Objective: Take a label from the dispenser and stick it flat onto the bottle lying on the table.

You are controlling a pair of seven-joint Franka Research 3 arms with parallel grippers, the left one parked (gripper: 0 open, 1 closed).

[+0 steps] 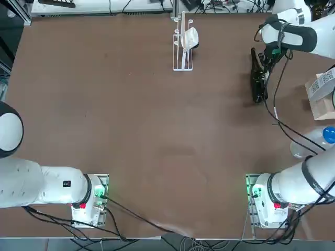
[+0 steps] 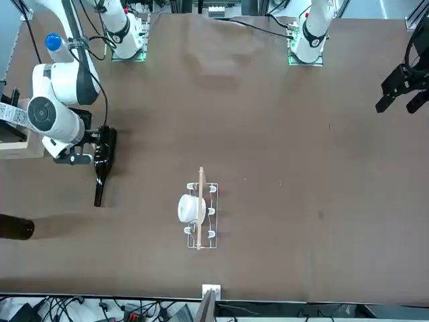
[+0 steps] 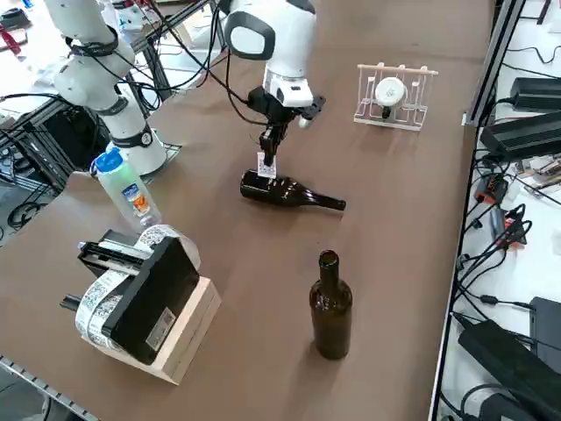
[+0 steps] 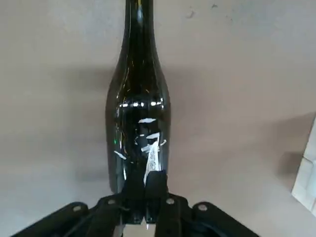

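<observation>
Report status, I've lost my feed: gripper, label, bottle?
Right gripper shut on label, just above the bottle. Bottle lying flat, label not yet stuck. Nothing in the way.

Neck of the bottle [image 4: 138,98] cut off at the edge of the wrist view; mouth not seen there. Base of the bottle hidden behind the closed fingers of the right gripper [image 4: 145,190]. Label [image 3: 265,165] seen only as a small white tag below the fingertips in the side view; print too small to read. Contact between label and glass not determinable. Dispenser [image 1: 320,89] cut off at the right edge of the top view. Second bottle [image 2: 13,228] cut off at the left edge of the front view.
</observation>
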